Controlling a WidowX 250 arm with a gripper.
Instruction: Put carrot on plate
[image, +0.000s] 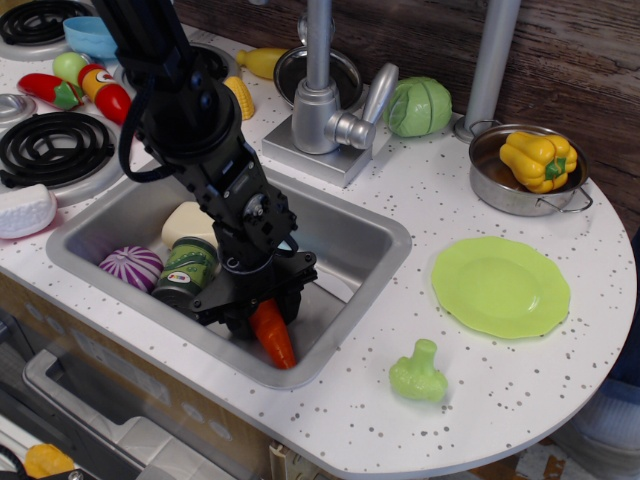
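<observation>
Lying in the sink (365, 235) near its front wall, the carrot (272, 334) has its upper end between the fingers of the gripper (258, 314), which close around it. Left of the gripper sit a green can (187, 268) and purple onion (131, 268). The plate (500, 286) rests well to the right on the counter (480, 380).

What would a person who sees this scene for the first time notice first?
The black gripper reaches down into the steel sink, its jaws around the top of the orange carrot. On the counter to the right lies a bare lime-green plate, and behind it a yellow pepper sits in a steel pot.
</observation>
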